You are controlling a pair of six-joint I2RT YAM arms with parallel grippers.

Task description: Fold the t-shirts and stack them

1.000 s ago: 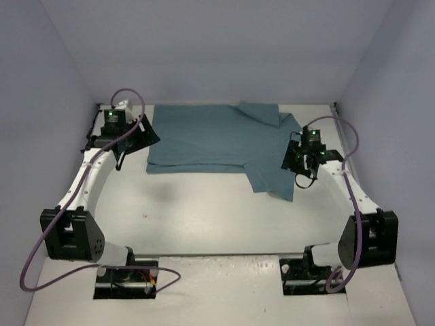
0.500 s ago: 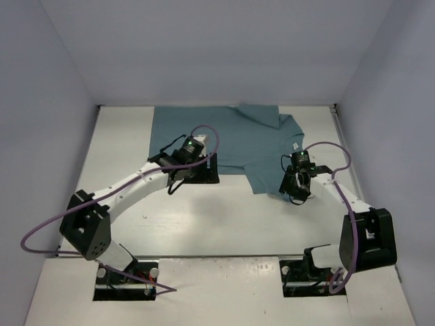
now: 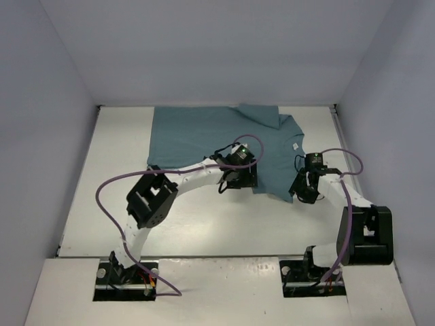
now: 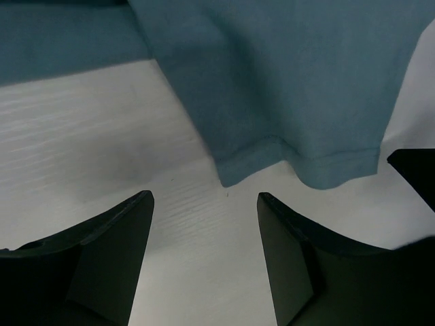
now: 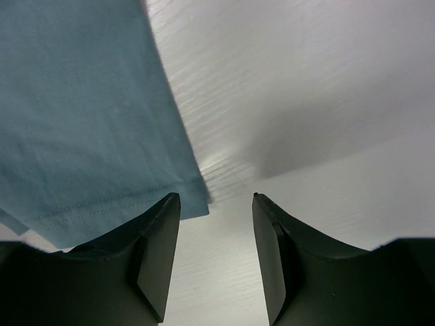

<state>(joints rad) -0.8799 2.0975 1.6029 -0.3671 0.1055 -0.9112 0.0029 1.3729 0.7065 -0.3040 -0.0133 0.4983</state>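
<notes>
A teal-blue t-shirt (image 3: pixel 204 136) lies spread on the white table, collar and white label (image 3: pixel 296 146) at the right, one sleeve (image 3: pixel 272 182) hanging toward the near side. My left gripper (image 3: pixel 239 182) hovers at the sleeve's left corner; in the left wrist view its jaws (image 4: pixel 205 204) stand open over bare table just short of the sleeve hem (image 4: pixel 299 159). My right gripper (image 3: pixel 304 193) sits at the sleeve's right corner; its jaws (image 5: pixel 216 204) are open, the hem corner (image 5: pixel 183 193) between them.
Pale lavender walls (image 3: pixel 41 136) close in the table on three sides. Bare white tabletop (image 3: pixel 102 190) lies to the left and in front of the shirt. The arm bases (image 3: pixel 126 278) are bolted at the near edge.
The left arm has swung from the shirt's left edge across to the hanging sleeve. The right gripper has moved nearer, down to the sleeve's right corner. The shirt has not shifted.
</notes>
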